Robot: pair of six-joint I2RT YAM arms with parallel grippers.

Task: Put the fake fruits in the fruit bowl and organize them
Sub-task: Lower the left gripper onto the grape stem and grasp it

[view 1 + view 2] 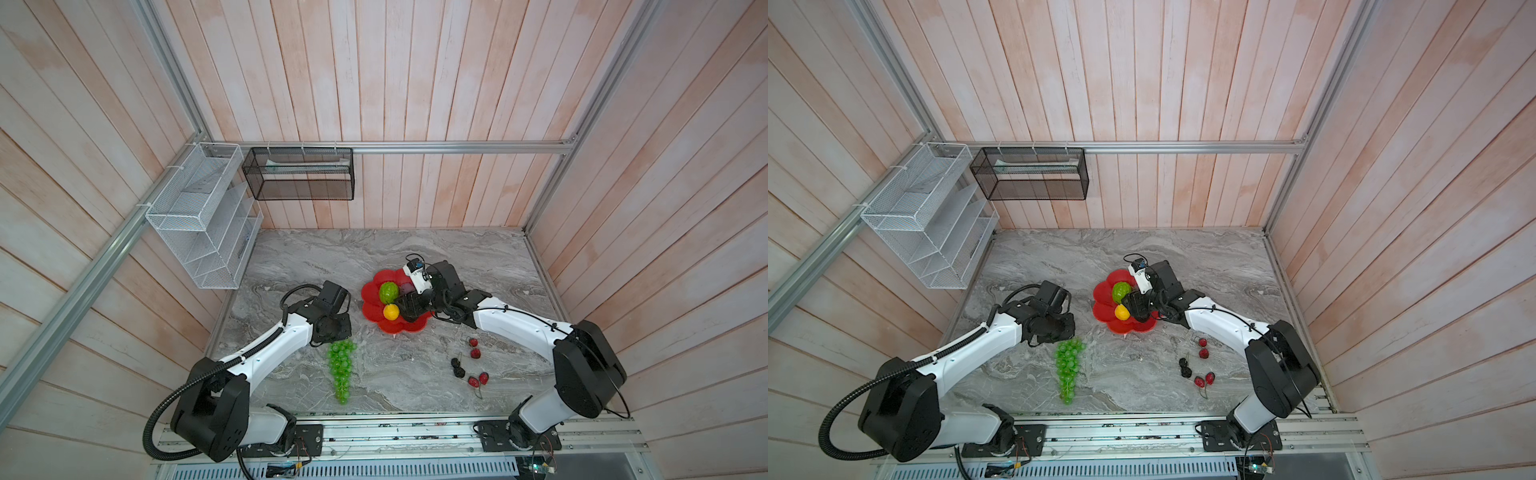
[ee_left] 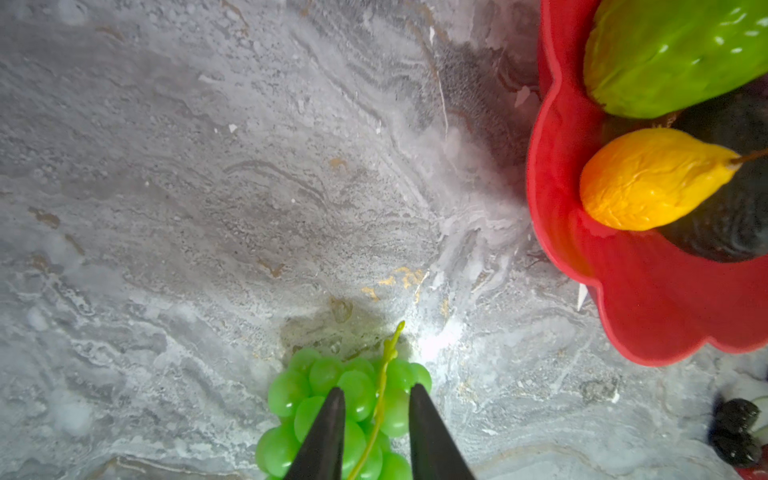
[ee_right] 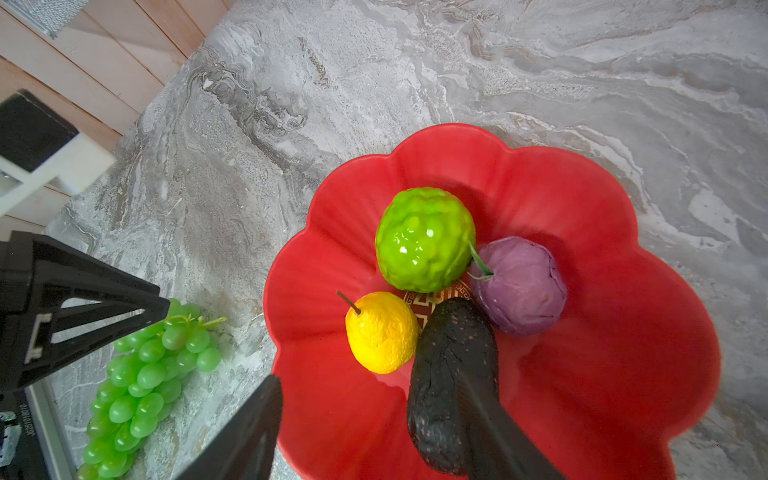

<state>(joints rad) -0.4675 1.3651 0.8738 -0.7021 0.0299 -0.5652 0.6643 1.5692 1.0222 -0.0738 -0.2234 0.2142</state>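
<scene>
One long green grape bunch (image 1: pixel 341 368) lies on the marble (image 1: pixel 374 257) left of centre in both top views. I'd judge it light, floppy and slick, best taken at its stem end, where the left gripper (image 2: pixel 377 388) stands, jaws narrowly apart astride the stem, pinching nothing. Right of it the fruit bowl (image 3: pixel 582 187) holds the bumpy green ball (image 3: pixel 424 239), lemon (image 3: pixel 382 332), purple ball (image 3: pixel 523 286) and avocado (image 3: pixel 440 374), hard by their look; the right gripper (image 3: pixel 370 378) hangs over it, jaws wide, one finger beside or on the avocado, I cannot tell which, gripping nothing.
</scene>
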